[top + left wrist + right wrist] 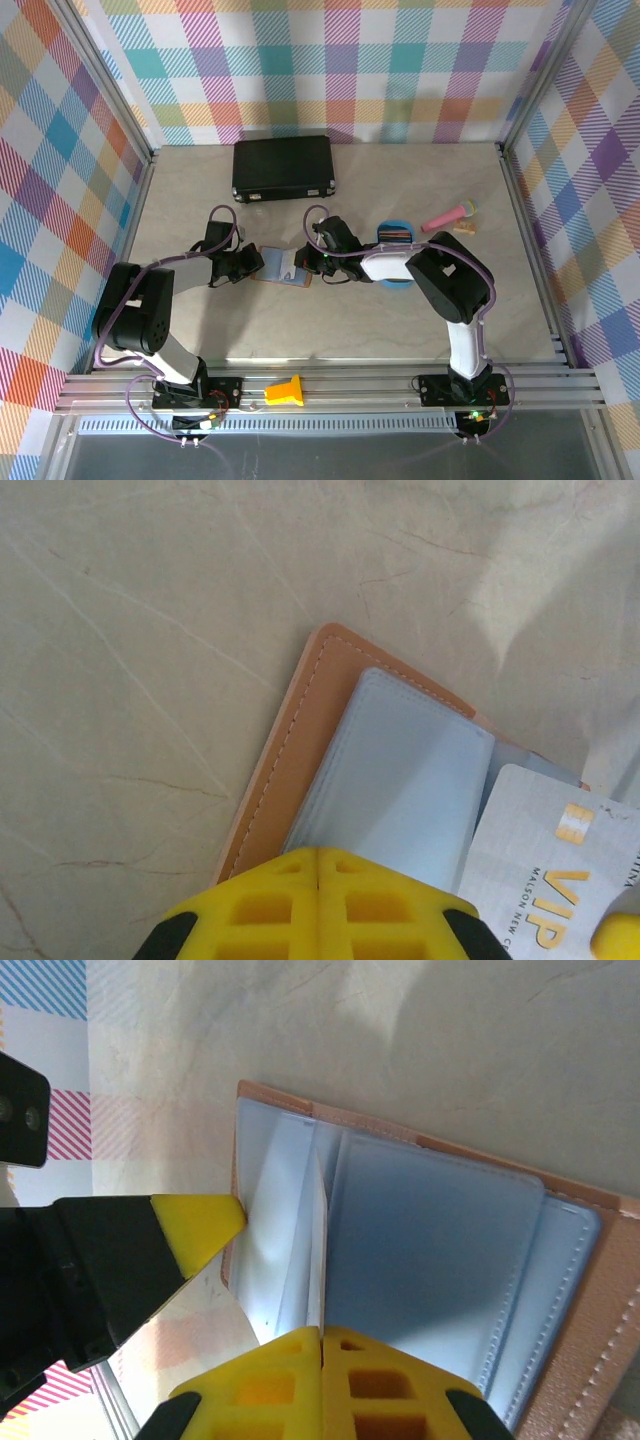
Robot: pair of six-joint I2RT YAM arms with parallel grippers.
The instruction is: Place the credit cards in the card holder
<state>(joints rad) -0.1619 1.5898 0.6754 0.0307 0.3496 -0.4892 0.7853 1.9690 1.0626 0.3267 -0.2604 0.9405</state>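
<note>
On the beige table point(400, 320), the left gripper point(252, 264) is clenched, its tips at the edge of the open holder point(281, 267) mid-table. The right gripper point(312, 262) pinches a grey card point(545, 870) over its pockets. Beyond, a blue tray point(394, 224), then a black case point(284, 168).

Holder point(281, 266) lies open mid-table, left gripper point(252, 265) at its left edge and right gripper point(314, 262) at its right edge. Blue tray point(396, 224) partly under right arm, pink object point(447, 215) just right of it. Black case point(284, 168) at back, well apart.
</note>
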